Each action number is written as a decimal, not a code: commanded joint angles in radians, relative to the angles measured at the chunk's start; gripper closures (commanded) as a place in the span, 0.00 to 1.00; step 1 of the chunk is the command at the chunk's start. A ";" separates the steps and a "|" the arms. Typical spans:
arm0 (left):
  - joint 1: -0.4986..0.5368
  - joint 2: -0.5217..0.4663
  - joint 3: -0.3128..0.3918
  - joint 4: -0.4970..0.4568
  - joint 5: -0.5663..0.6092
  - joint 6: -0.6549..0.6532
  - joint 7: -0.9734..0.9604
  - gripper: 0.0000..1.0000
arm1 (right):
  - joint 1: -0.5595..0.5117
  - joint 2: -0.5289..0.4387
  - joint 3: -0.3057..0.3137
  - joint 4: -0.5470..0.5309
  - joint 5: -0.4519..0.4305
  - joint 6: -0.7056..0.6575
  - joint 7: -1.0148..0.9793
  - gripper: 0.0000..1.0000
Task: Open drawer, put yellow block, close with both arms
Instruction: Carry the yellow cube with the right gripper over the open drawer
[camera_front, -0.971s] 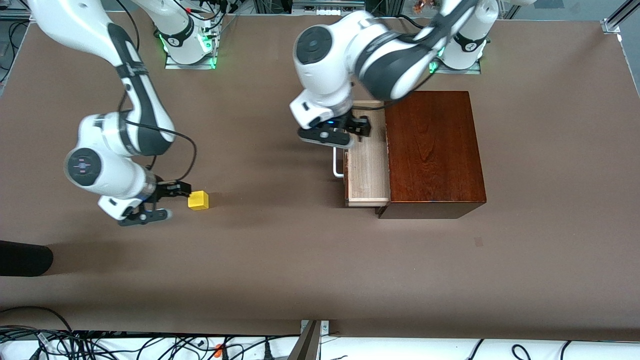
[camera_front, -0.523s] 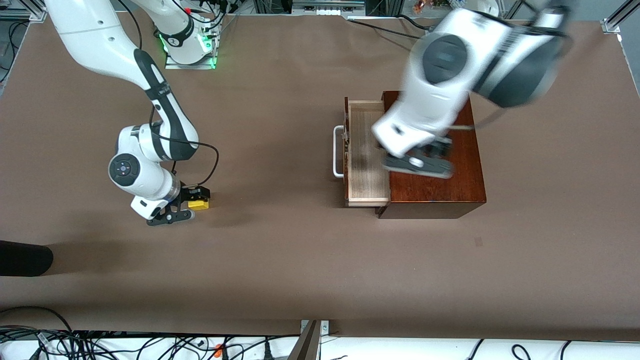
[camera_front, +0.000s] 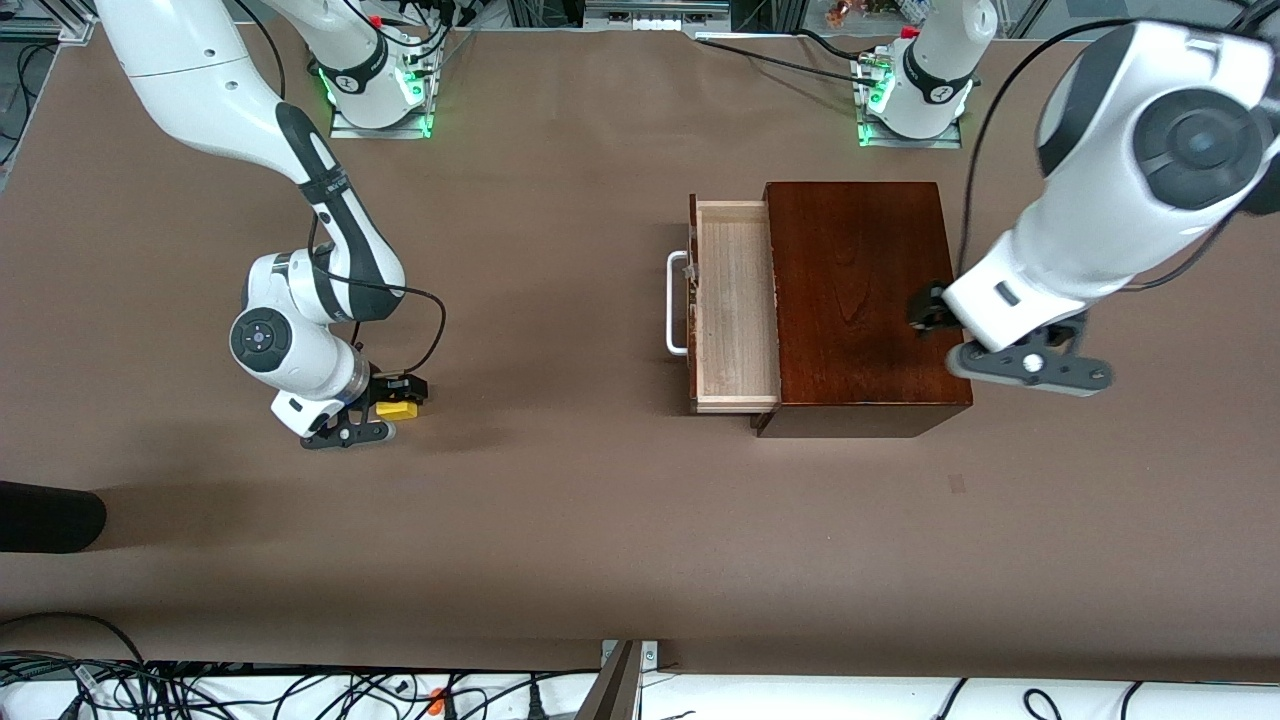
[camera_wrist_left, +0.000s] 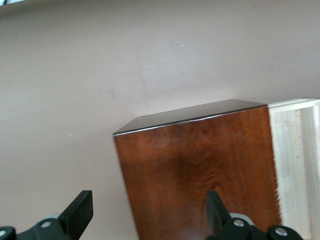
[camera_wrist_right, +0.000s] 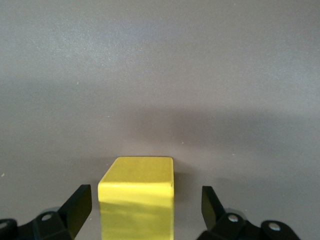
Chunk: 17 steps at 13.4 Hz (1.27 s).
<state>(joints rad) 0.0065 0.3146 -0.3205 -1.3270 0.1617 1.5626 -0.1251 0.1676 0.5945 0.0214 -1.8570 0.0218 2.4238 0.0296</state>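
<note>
My arms (camera_front: 1080, 240) are white with dark grey joints and black grippers. The block (camera_wrist_right: 136, 192) is bright yellow. The box (camera_front: 865, 300) is glossy red-brown (with wood grain), the drawer (camera_front: 737, 300) pale wood, its handle (camera_front: 674, 302) white, the table (camera_front: 560, 520) plain brown.

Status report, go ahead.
Right gripper open, straddling yellow block on table. Left gripper open over box. Drawer open, empty, unobstructed.

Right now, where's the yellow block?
On the table toward the right arm's end, between the open fingers of the right gripper; yellow block not lifted.
</note>
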 joint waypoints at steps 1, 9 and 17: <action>-0.078 -0.138 0.215 -0.136 -0.115 0.027 0.122 0.00 | 0.001 -0.033 0.003 -0.025 0.010 -0.021 0.010 0.12; -0.103 -0.321 0.382 -0.371 -0.139 0.177 0.283 0.00 | 0.003 -0.056 0.015 -0.015 0.007 -0.069 -0.008 0.96; -0.103 -0.307 0.374 -0.340 -0.146 0.110 0.265 0.00 | 0.061 -0.148 0.259 0.264 -0.028 -0.435 -0.013 0.96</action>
<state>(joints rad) -0.0939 0.0187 0.0493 -1.6698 0.0352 1.7046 0.1316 0.1832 0.4585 0.2237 -1.7371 0.0175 2.1330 0.0210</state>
